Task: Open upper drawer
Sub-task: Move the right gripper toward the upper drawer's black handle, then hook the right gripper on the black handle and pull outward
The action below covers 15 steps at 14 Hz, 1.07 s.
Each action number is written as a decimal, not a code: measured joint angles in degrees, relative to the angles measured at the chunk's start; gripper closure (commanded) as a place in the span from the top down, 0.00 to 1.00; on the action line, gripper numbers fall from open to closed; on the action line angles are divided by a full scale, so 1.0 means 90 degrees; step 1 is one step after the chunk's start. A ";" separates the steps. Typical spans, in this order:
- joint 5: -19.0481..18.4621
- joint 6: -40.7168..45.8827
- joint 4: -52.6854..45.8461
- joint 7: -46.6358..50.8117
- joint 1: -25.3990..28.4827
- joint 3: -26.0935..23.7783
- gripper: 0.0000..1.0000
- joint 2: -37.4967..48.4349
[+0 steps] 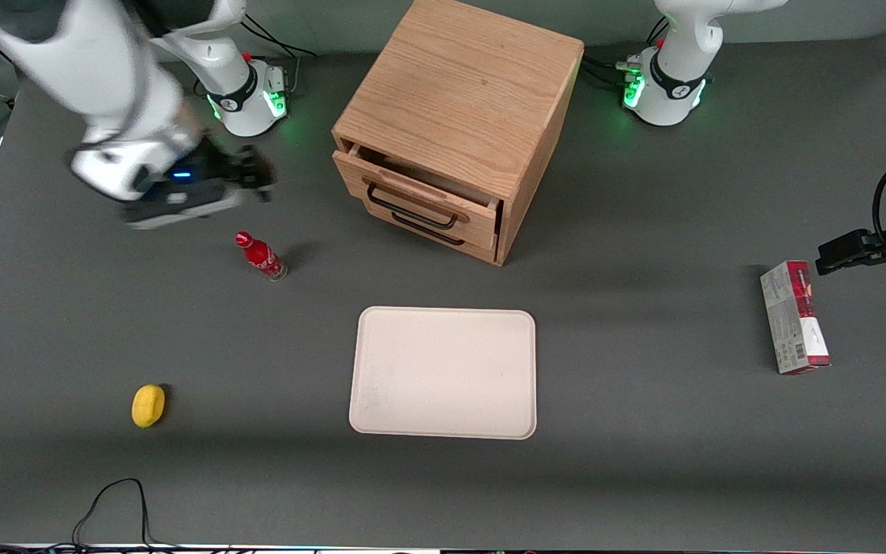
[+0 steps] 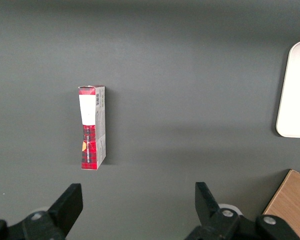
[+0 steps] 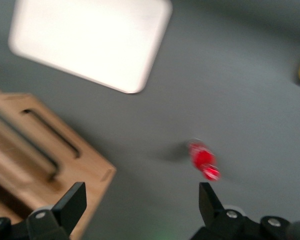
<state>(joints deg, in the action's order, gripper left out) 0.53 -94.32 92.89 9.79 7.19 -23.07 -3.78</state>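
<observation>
The oak cabinet (image 1: pixel 462 100) stands at the back middle of the table. Its upper drawer (image 1: pixel 416 201) is pulled out a little, with a wooden strip and a thin black wire handle (image 1: pixel 411 214) on its front. The second drawer front with its own handle (image 1: pixel 426 232) sits just below. The drawer fronts also show in the right wrist view (image 3: pixel 37 145). My right gripper (image 1: pixel 254 178) hangs above the table toward the working arm's end, apart from the cabinet, open and empty. Its fingers (image 3: pixel 72 202) stand wide apart.
A red bottle (image 1: pixel 261 256) stands on the table just nearer the front camera than my gripper. A cream tray (image 1: pixel 444 372) lies in front of the cabinet. A yellow lemon (image 1: pixel 148 405) and a red-and-grey box (image 1: pixel 794 317) lie toward the table's ends.
</observation>
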 measured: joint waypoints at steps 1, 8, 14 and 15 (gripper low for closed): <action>-0.0016 0.0002 -0.0200 -0.0118 0.0010 -0.0378 1.00 -0.0292; -0.0023 -0.0630 -0.0608 -0.1111 0.0016 -0.1489 1.00 -0.1959; -0.0398 -0.1044 -0.0596 -0.1182 0.0035 -0.1634 1.00 -0.2668; -0.0473 -0.1141 -0.0570 -0.1184 0.0040 -0.1642 1.00 -0.2727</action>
<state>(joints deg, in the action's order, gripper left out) -3.73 -104.59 87.76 -0.86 7.55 -37.85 -28.32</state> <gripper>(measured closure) 0.000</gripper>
